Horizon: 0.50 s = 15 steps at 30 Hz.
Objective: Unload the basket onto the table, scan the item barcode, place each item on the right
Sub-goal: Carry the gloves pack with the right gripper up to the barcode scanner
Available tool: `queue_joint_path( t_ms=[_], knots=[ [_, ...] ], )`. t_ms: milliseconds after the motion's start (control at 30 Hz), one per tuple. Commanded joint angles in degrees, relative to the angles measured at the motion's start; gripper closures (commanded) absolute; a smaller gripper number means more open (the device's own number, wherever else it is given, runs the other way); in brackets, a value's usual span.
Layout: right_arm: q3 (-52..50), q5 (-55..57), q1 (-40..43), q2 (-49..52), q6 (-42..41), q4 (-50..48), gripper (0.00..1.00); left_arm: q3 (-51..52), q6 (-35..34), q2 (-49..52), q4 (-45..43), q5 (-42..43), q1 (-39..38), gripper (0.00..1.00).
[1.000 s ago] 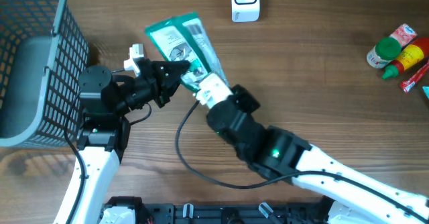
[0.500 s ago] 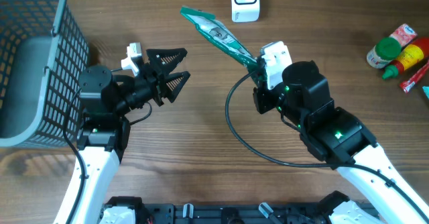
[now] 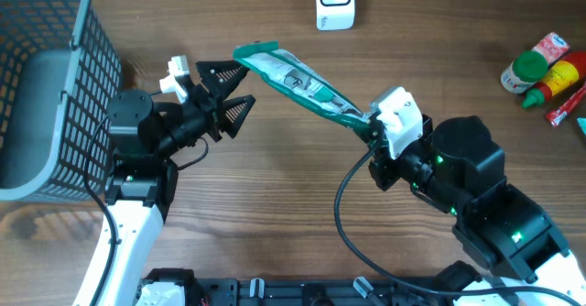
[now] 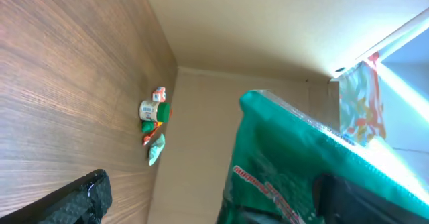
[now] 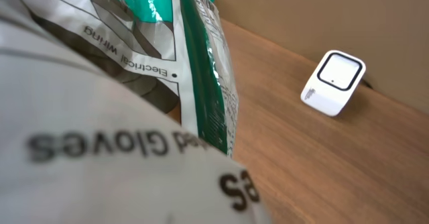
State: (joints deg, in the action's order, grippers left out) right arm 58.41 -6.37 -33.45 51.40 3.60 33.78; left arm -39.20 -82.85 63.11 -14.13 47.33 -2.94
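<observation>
Above the desk [image 3: 275, 205], my right pincer [image 3: 368, 123] clamped the glove packet [image 3: 288, 72], long axis slanting toward my spread left pincer [image 3: 233, 89], scanner [image 3: 334, 2] beyond at the far edge.

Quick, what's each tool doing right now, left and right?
Left tool: open, holding nothing.
Right tool: shut on the green and white plastic glove packet, lifted off the table.
</observation>
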Motion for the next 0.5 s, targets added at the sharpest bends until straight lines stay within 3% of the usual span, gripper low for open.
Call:
queue_joint_path(
  t_ms=[0, 100, 167, 267, 367, 467],
  knots=[
    [0.02, 0.63, 2.29, 0.39, -16.22, -2.91, 0.96, -0.15, 6.19, -0.09, 0.28, -0.98, 0.22, 0.00],
    [0.02, -1.11, 7.56, 2.51, -30.05, -4.13, 0.96, -0.15, 7.91, -0.09, 0.72, -1.25, 0.22, 0.00],
    [0.02, -8.59, 12.52, 4.48, -37.86, -4.39, 0.96, -0.15, 7.91, -0.09, 2.58, -2.32, 0.22, 0.00],
    [0.02, -25.55, 19.10, 7.85, -38.10, -6.93, 0.96, -0.15, 7.89, -0.09, 5.20, -3.69, 0.22, 0.00],
    [0.02, -29.35, 22.18, 11.17, -37.53, -7.67, 0.96, -0.15, 7.89, -0.09, 8.50, -5.07, 0.22, 0.00],
    [0.02, -32.87, 25.97, 16.90, -46.16, -9.20, 0.96, -0.15, 7.87, -0.09, 12.04, -5.05, 0.22, 0.00]
  ],
)
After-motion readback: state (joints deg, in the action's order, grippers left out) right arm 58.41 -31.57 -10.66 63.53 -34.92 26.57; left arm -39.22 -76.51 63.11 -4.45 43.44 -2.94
